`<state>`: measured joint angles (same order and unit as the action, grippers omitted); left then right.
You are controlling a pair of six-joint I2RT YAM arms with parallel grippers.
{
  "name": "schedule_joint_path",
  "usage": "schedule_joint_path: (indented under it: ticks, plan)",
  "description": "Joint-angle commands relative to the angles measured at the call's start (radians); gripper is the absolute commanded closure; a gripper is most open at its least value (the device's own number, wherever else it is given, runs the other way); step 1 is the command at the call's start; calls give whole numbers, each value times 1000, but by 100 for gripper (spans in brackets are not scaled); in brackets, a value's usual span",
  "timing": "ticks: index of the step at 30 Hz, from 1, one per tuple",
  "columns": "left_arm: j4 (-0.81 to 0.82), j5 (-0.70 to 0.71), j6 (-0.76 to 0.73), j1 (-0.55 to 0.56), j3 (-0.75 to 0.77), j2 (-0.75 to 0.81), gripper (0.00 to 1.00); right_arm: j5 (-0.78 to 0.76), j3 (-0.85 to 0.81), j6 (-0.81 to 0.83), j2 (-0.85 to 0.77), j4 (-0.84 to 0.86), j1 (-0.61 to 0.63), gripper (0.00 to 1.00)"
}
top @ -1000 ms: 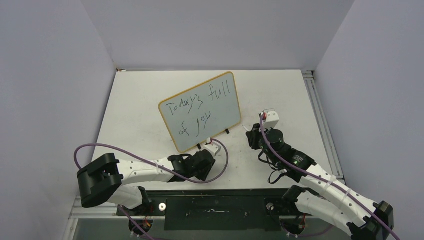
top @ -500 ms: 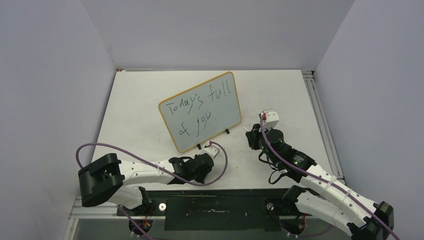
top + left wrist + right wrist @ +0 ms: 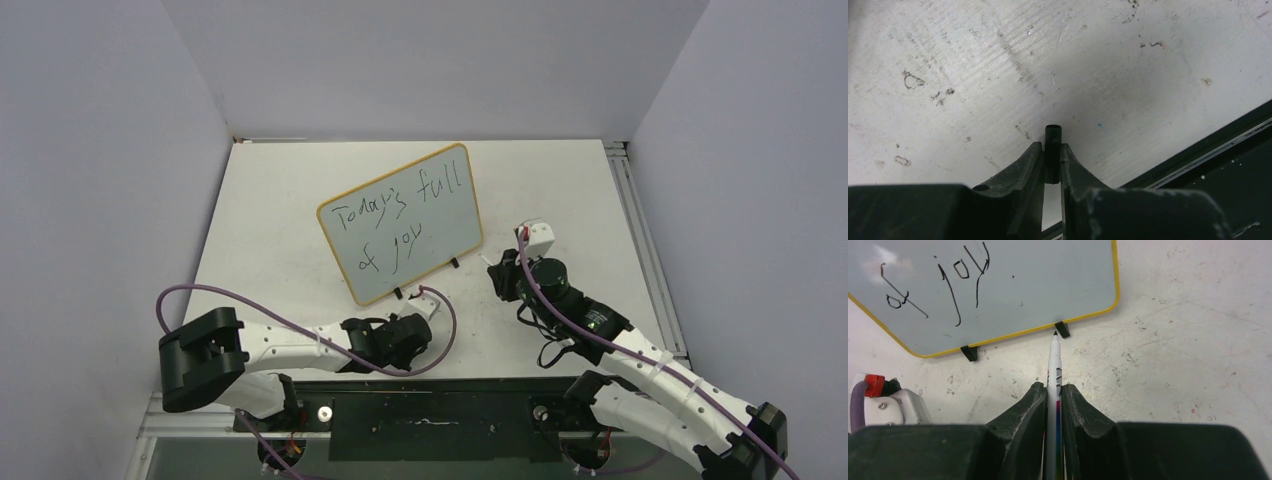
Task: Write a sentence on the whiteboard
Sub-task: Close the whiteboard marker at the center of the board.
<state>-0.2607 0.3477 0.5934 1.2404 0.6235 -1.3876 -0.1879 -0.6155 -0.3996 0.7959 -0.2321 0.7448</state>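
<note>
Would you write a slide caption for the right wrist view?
Right gripper holds an uncapped marker, its tip near the whiteboard's black foot, below the lettering "of joy".

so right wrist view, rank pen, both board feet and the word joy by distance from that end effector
1. marker pen, in the right end effector
2. right foot, by pen tip
3. left foot, far left
4. joy, on the whiteboard

Pale lavender-grey walls (image 3: 100,150) enclose a scuffed white table (image 3: 270,200) on the left, far and right sides; a metal rail (image 3: 640,250) edges its right side.
</note>
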Motion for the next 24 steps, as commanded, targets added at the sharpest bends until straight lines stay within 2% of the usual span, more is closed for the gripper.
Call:
schedule_joint_path:
  ticks: [1, 7, 12, 14, 19, 22, 24]
  plan:
    - [-44, 32, 8, -4, 21, 99, 100, 122, -68, 24, 18, 55, 5, 95]
    - [-137, -53, -126, -111, 117, 258, 100, 174, -130, 33, 47, -22, 8, 95]
    - [-171, -277, -289, -291, 161, 399, 100, 348, -265, 72, 103, -139, 18, 95]
    - [-199, -357, -374, -328, 181, 433, 100, 420, -314, 95, 121, -190, 19, 95]
    - [-229, -514, -535, -334, 147, 502, 100, 640, -413, 143, 192, -301, 14, 95]
    - [-189, -602, -559, -332, 117, 564, 100, 847, -429, 153, 260, -334, 9, 95]
    - [-164, -630, -562, -331, 96, 595, 100, 919, -434, 154, 292, -350, 6, 95]
